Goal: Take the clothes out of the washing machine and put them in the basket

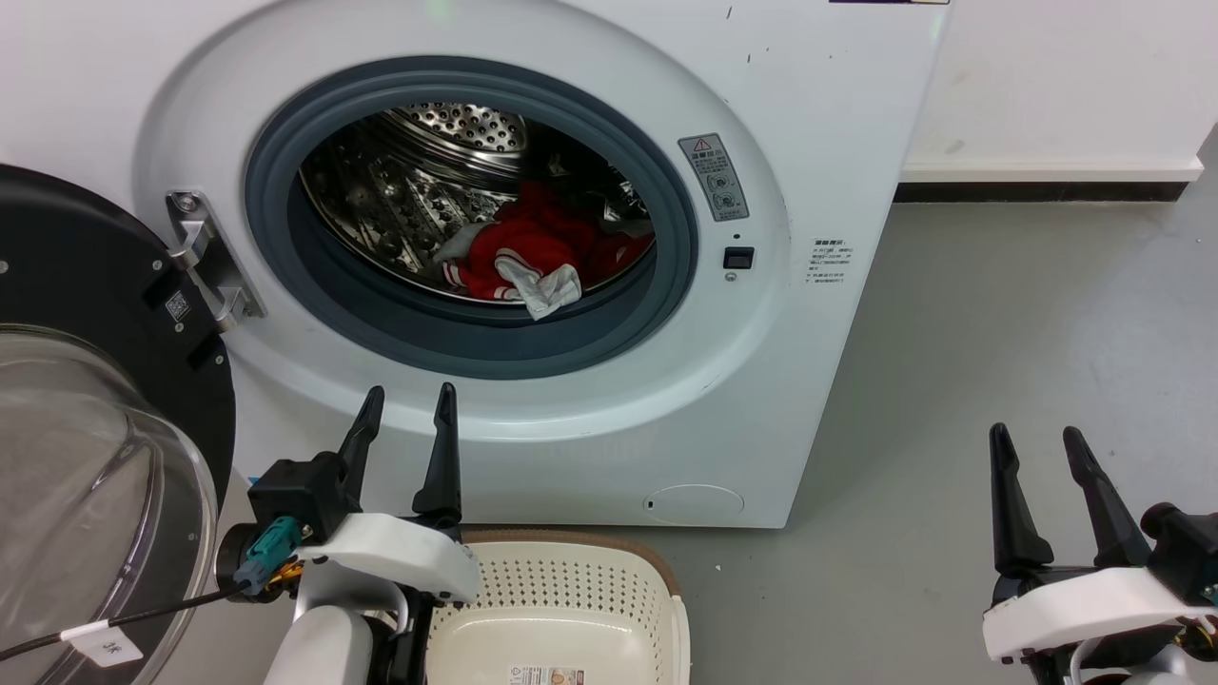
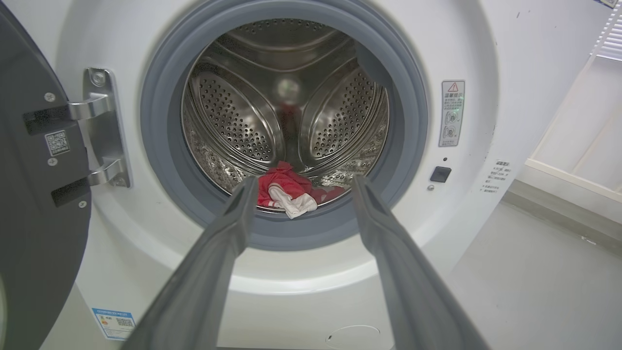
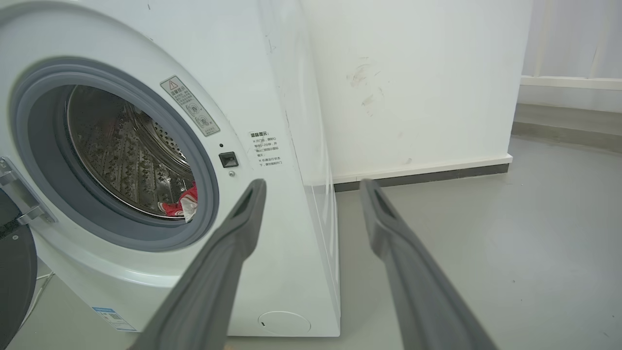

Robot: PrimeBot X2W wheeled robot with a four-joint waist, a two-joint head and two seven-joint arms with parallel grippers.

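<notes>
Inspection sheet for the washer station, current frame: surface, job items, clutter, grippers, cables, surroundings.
Surface: grey floor, smooth, faint marks.
Job's things: washing machine with its door swung open to the left. The clothes are a red pile with a white piece, low in the drum near the front lip. The basket sits on the floor in front of the machine, with no garment in the part visible.
Clutter: nothing seen.
Grippers: left gripper open, holding nothing, just below the drum opening. Right gripper open, holding nothing, over the floor right of the machine.
Cables: black cable with a white tag by the left arm.
Surroundings: white wall, dark skirting.
</notes>
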